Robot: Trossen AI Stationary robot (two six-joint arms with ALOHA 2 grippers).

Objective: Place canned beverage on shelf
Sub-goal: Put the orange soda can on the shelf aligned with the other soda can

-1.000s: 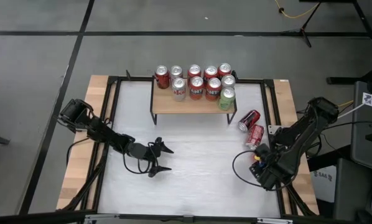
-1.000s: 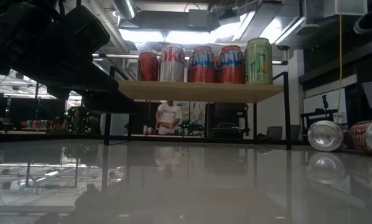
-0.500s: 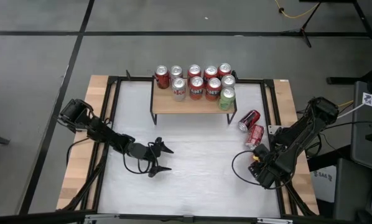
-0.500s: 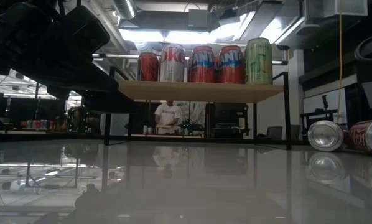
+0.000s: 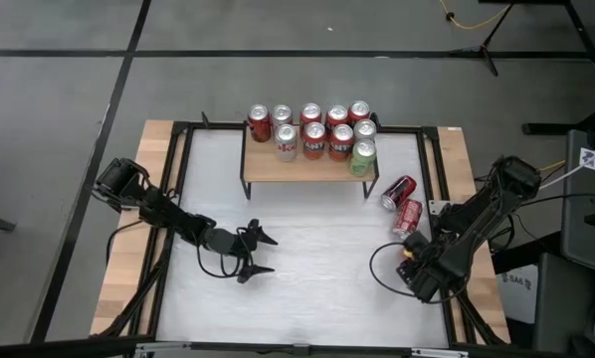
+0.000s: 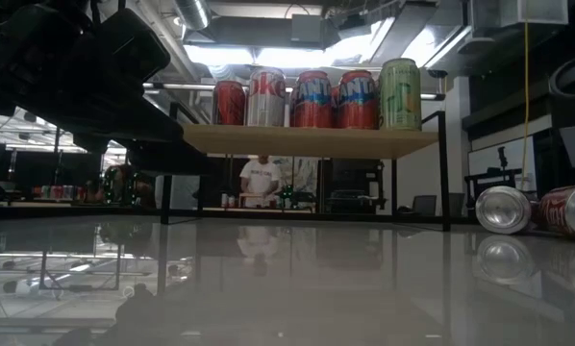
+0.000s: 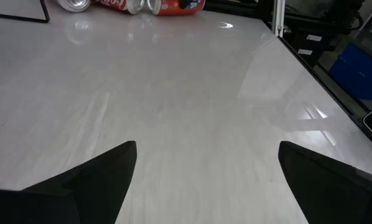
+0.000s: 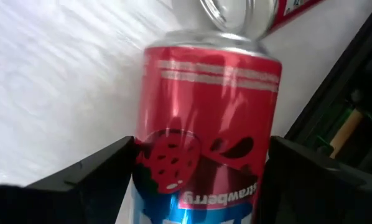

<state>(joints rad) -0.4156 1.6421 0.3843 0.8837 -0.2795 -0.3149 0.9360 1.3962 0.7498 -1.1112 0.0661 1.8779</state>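
With the right gripper (image 8: 198,180) spread around the lying strawberry can (image 8: 208,124), apparently untouched, centring is advised before closure; the left gripper (image 5: 256,252) waits apart.

The high view looks straight down from well above the shelf (image 5: 307,164), taking in the whole white table (image 5: 307,288) and both arms. The low view sits at tabletop height on the table's near side, facing level toward the shelf (image 6: 312,140), so its plank shows edge-on with the room behind. Both views share the shelf and the two lying cans (image 5: 403,203) beside its right end, seen at the low view's right edge (image 6: 537,210). The left wrist view looks low across the table toward those same cans (image 7: 133,5), far off. The right wrist view is pressed close against a strawberry can (image 8: 204,130), the one lying farther from the shelf.
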